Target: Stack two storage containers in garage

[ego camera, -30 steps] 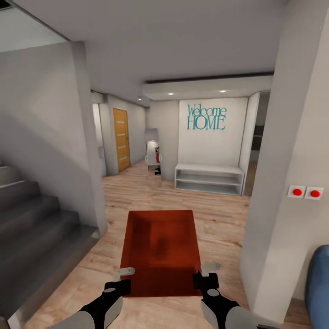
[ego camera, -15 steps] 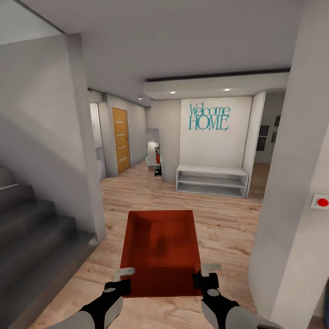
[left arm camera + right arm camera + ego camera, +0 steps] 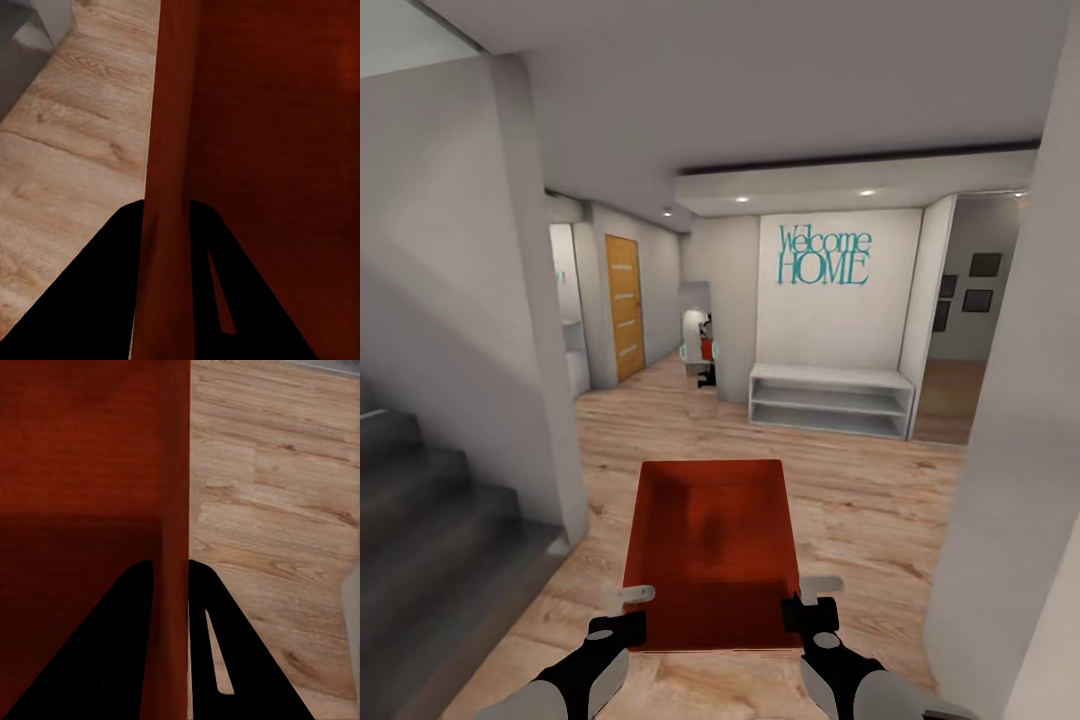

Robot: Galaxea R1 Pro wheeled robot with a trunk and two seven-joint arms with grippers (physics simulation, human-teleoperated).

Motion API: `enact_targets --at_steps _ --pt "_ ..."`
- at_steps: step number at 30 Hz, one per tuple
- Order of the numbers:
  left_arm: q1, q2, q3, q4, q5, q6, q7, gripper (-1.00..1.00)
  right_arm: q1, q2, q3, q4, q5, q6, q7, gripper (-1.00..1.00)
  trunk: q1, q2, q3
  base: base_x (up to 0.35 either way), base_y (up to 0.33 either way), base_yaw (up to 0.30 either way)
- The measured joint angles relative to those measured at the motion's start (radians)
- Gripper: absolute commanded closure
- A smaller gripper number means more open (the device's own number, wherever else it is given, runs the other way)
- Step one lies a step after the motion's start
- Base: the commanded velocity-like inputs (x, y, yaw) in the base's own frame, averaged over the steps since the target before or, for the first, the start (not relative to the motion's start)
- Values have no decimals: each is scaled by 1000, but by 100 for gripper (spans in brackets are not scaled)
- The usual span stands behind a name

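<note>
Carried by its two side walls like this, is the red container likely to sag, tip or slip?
The container probably stays stiff: its walls look straight between the left gripper and right gripper. Both grip near one end, so the far end may dip. The smooth walls might slip.

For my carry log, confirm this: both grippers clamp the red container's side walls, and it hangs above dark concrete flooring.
One detail is wrong: the floor is light wood plank, not dark concrete, as the head view shows. The rest stands: the left gripper and right gripper each clamp a side wall of the container.
</note>
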Motion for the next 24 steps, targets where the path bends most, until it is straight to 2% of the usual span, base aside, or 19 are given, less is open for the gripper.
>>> enact_targets --at_steps 24 --pt "0 0 0 0 0 0 0 100 0 0 0 0 0 0 0 100 0 0 0 322 71 0"
